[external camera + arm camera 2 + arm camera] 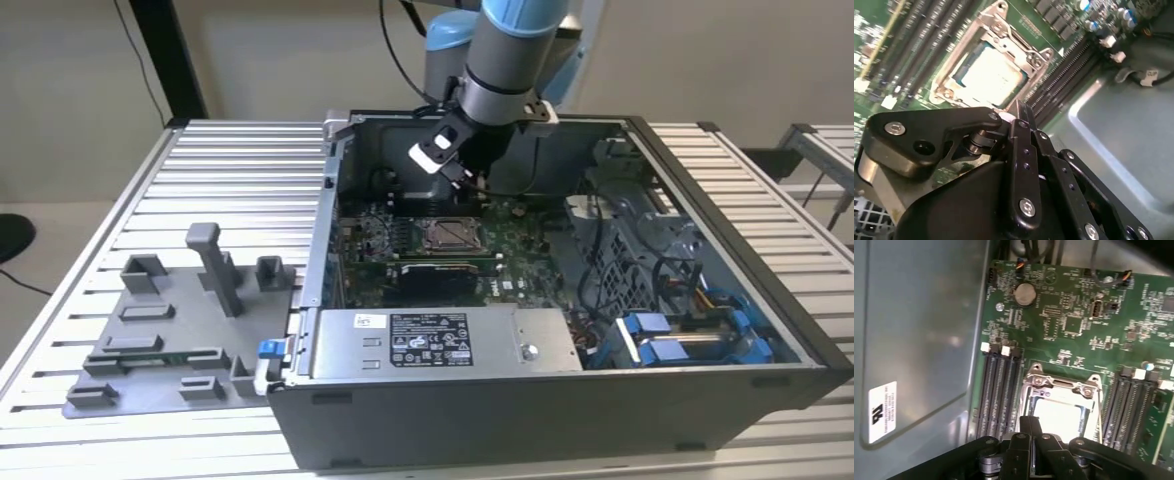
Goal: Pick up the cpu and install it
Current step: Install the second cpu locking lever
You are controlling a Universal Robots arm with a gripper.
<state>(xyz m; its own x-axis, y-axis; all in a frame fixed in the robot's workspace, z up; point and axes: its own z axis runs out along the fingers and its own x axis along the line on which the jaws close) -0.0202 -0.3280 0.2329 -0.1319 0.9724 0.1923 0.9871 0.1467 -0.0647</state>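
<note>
While the blue-and-grey robot arm (501,60) reaches down from the top centre of the exterior view into the open grey metal computer case (561,400), its black gripper (470,180) hangs just above the green motherboard (507,240). The small square cpu with the pale silver top (447,235) lies in the metal-framed socket (447,222) at the frame's middle. A grey plastic fixture tray (160,340) sits on the ribbed metal desk (80,250) at lower left.

In the second wrist view, the gripper (1019,112) shows its fingertips (1021,117) pressed together with nothing between them, just beside the cpu (989,75) at upper centre.

In the first wrist view, the cpu (1059,417) sits in the socket (1064,387) at lower centre, above the gripper (1032,426).
</note>
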